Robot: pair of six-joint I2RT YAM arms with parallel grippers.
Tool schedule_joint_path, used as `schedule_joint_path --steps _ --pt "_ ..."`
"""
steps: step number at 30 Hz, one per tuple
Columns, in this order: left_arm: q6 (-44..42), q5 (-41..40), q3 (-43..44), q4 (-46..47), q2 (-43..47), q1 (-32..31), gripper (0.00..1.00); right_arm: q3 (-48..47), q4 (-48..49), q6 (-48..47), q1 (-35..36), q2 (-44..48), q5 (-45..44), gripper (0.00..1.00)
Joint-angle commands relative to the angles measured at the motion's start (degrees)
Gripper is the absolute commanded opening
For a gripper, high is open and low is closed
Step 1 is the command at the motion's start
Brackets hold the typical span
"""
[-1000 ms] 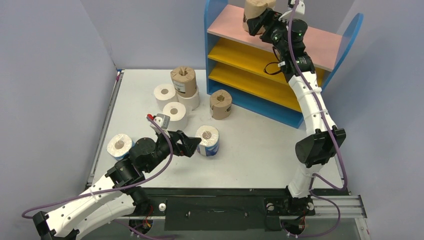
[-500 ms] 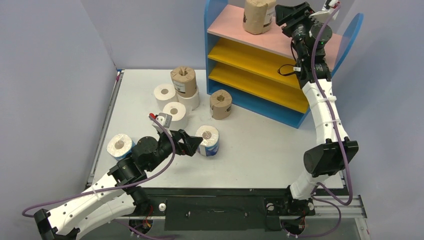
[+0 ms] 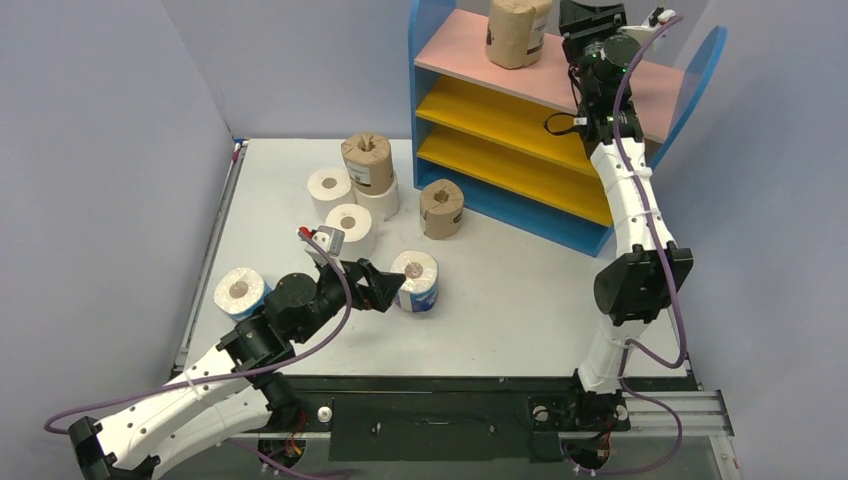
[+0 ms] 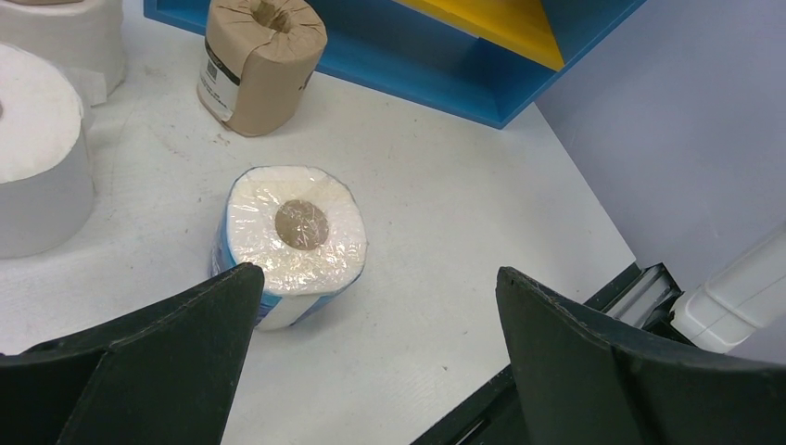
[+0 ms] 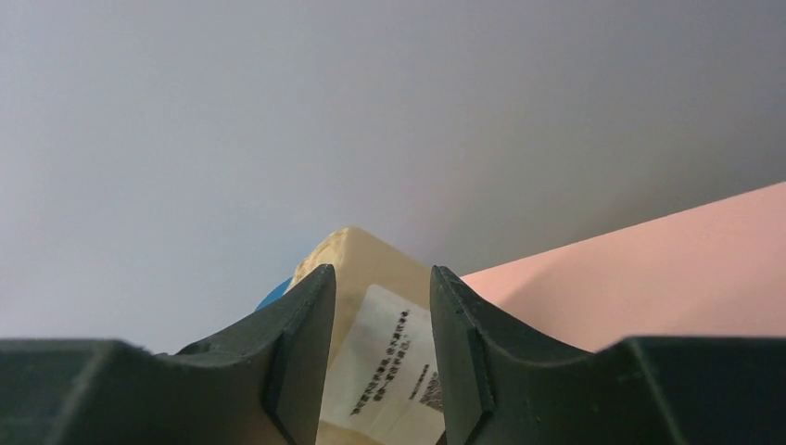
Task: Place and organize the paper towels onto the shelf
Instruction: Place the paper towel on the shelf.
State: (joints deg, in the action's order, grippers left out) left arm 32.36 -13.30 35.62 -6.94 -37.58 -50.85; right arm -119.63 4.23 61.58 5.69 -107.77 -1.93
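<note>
Paper towel [image 5: 357,269] QR code [image 5: 428,394]: right-wrist only

Just ahead of your left gripper [image 4: 377,273], nearer its left jaw, stands the blue-and-white plastic-wrapped paper roll [image 4: 292,241]; 1 brown-paper-wrapped cylindrical roll [image 4: 259,60] stands beyond it.

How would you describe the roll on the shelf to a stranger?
Find the blue-sided shelf at the table's far right. On its pink top board stands a brown-wrapped roll. It alone is on the shelf; two other brown rolls are off it.
</note>
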Motion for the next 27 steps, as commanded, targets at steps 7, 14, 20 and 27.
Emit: schedule_joint_path --steps 7,14,20,27 --pt "-1.0 -1.1 -0.2 2.9 -0.5 0.4 0.96 -3.3 0.2 4.9 1.2 -2.4 -2.0 0.42" --pt "-1.1 -0.6 -0.5 3.1 -0.6 0.6 0.96 -1.7 0.8 4.5 3.8 -3.0 -2.2 0.43" --pt "-1.0 -0.6 -0.5 2.7 0.3 0.6 0.96 -1.9 1.1 4.6 4.9 -4.0 -1.7 0.44" --pt "-0.9 -0.4 -0.8 2.8 0.5 0.7 0.96 -2.0 1.7 5.5 5.7 -5.4 -0.3 0.45"
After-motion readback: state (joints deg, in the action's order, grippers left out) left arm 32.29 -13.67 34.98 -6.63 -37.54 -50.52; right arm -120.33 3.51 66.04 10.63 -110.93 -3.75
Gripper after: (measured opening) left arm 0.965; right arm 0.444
